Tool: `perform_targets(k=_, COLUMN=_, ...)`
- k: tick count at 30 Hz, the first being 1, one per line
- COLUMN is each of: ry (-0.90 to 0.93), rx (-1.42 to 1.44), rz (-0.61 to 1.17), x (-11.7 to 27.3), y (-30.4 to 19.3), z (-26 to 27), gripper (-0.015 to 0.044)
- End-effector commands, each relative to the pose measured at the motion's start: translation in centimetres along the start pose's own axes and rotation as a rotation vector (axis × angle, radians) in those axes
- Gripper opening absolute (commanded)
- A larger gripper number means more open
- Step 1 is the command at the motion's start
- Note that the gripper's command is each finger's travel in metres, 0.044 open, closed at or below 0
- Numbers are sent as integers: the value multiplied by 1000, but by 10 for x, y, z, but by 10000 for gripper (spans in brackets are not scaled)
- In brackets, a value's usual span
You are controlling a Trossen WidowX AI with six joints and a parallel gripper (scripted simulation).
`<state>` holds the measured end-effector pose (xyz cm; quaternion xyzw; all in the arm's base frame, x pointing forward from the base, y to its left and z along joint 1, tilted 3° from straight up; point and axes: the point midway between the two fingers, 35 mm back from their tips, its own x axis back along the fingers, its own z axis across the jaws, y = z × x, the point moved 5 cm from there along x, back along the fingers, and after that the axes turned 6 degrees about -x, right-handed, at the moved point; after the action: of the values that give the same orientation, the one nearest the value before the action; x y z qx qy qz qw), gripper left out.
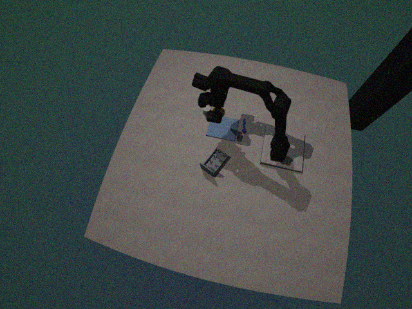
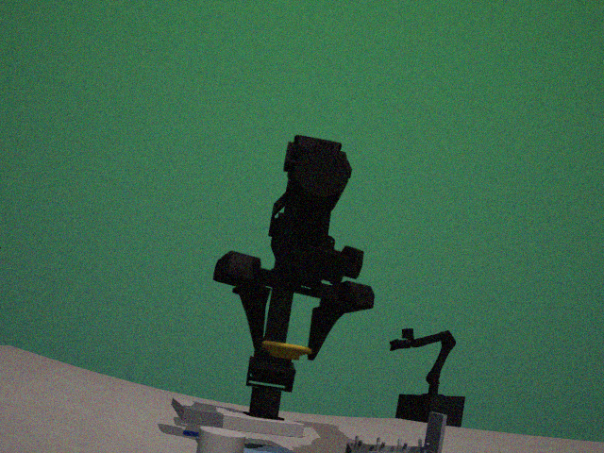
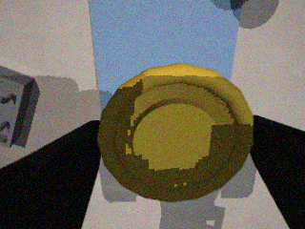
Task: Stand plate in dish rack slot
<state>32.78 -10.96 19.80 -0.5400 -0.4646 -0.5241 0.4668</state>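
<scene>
The yellow plate [image 2: 285,349] [image 3: 173,138] is held about level, face up, above the table. My gripper [image 2: 285,352] [image 3: 172,127] is shut on it, one finger at each side of its rim. In the top view the dark gripper hides most of the plate. The grey dish rack [image 1: 208,170] [image 2: 435,431] [image 3: 30,110] stands on the table, with a taller wall at one end and small upright rails inside. It is off to the left in the wrist view, apart from the plate and lower than it.
A blue mat [image 1: 217,130] [image 3: 167,33] lies on the table near the rack. A pale cylinder [image 2: 221,441] stands in the foreground of the exterior view. A small blue object [image 1: 244,125] [image 2: 190,432] lies beside the mat. A large dark beam [image 1: 382,80] stands at the right.
</scene>
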Motion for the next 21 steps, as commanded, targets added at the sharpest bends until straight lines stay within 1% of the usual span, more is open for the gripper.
perform_targets(k=1, ry=1, rx=-6, rz=-10, x=18, y=1, z=0, gripper=0)
perform_targets(k=7, ry=1, rx=-3, rz=-7, x=36, y=-1, z=0, gripper=0)
perform_targets(k=11, ry=1, rx=-9, rz=-7, x=38, y=-2, z=1, gripper=0)
perform_targets(k=21, ry=10, rx=-322, rz=-2, x=39, y=-44, z=78, gripper=0)
